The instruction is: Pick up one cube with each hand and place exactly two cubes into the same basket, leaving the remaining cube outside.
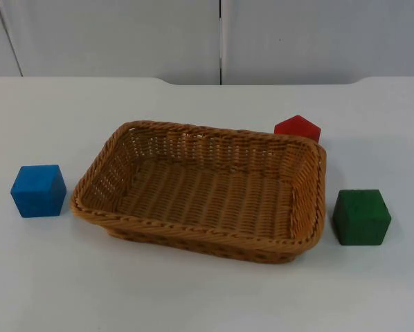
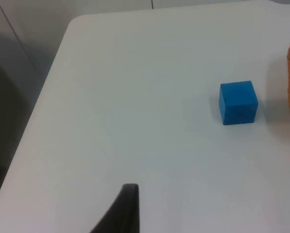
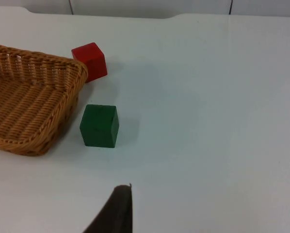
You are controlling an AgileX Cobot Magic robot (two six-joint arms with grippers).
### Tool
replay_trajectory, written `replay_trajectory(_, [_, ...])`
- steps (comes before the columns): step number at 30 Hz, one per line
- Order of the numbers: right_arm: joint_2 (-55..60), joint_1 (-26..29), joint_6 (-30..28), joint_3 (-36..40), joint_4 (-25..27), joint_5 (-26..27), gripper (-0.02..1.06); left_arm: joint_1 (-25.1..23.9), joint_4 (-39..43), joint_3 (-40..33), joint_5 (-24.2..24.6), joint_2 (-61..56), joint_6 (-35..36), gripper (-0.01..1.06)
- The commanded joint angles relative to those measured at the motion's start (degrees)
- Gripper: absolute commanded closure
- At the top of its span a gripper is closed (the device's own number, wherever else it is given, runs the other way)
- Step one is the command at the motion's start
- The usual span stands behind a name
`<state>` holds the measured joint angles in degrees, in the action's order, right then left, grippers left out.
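Cubes: 3 total, all on desk outside the 1 basket (image 1: 96, 181). Blue (image 1: 39, 190) just left of it, green (image 1: 361, 216) just right, red (image 1: 298, 128) touching far right corner. Basket holds nothing, so you're at step 1. Next: left gripper (image 2: 125, 204) to blue, right gripper (image 3: 117, 206) to green. Can't tell fingers' state.

The bench (image 1: 207, 304) is viewed from above by the top camera; the basket (image 1: 200, 187) edge is shared with both low, oblique wrist views.
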<state>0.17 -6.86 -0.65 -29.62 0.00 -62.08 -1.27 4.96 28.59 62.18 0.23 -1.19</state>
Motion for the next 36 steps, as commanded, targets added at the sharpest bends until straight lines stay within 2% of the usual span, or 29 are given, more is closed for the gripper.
replay_trajectory(1, [-0.17, 0.38, -0.42, 0.05, 0.00, 0.28, 0.01, -0.09, 0.47, -0.30, -0.85, -0.23, 0.05, 0.00])
replay_trajectory(36, [-0.17, 0.38, -0.43, 0.05, 0.00, 0.49, 0.01, -0.09, -0.17, -0.30, -0.85, -0.23, 0.05, 0.00])
